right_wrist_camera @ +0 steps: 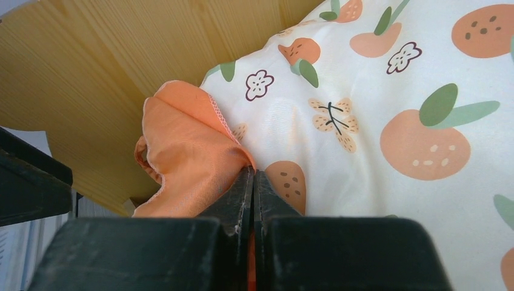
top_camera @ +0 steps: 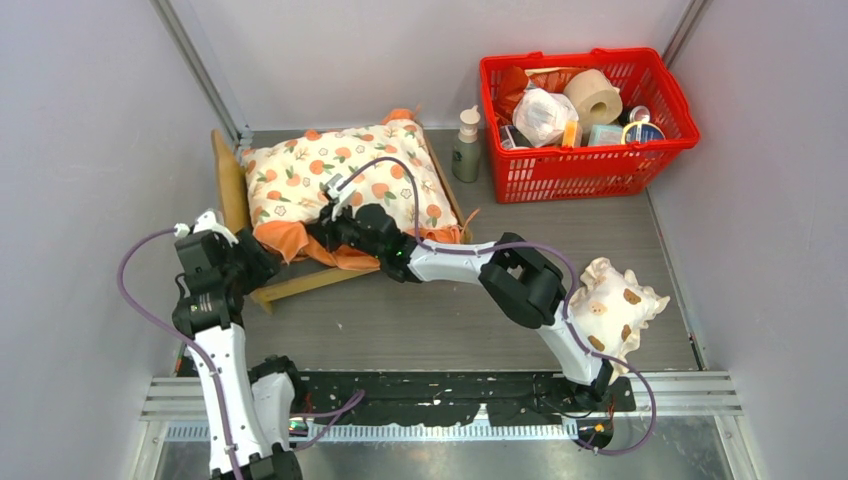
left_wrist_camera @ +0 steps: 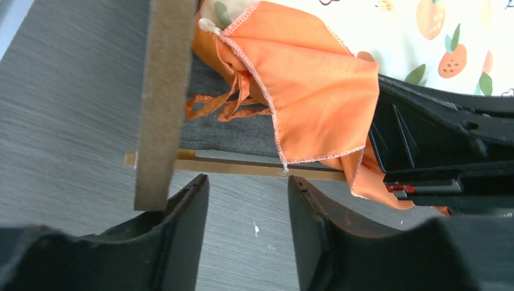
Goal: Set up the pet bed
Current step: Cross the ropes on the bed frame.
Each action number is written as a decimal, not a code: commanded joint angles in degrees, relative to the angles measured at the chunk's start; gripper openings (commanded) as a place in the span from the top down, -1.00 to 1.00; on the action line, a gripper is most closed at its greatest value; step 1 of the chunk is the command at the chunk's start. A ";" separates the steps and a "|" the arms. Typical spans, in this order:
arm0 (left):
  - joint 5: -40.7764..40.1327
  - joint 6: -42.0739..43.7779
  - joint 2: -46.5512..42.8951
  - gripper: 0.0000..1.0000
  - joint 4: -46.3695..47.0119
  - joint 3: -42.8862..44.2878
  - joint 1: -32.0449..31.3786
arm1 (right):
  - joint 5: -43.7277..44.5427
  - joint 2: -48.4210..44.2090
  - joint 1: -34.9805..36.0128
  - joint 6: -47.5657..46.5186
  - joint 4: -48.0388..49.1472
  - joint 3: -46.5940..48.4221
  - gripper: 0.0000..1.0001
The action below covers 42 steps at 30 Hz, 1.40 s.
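Left of basket (top_camera: 585, 170), bed (top_camera: 232, 180) w/ cushion (top_camera: 290, 175) on it. R gripper (right_wrist_camera: 253, 176) fingers pressed together on cushion ruffle; L gripper (left_wrist_camera: 248, 182) fingers spread, empty. Pillow (top_camera: 615, 300), basket's near side, not yet placed.

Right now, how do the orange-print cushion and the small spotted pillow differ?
The cushion is bigger, with orange fruit print and orange ruffles; the pillow is smaller, brown-spotted, cream-frilled. The cushion lies on the pet bed; the pillow lies on the table. Both are cream.
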 commanded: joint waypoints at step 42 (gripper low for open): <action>-21.50 -7.91 -14.78 -0.10 27.38 -17.12 -18.72 | 2.15 -5.05 -4.11 2.01 3.30 0.59 0.90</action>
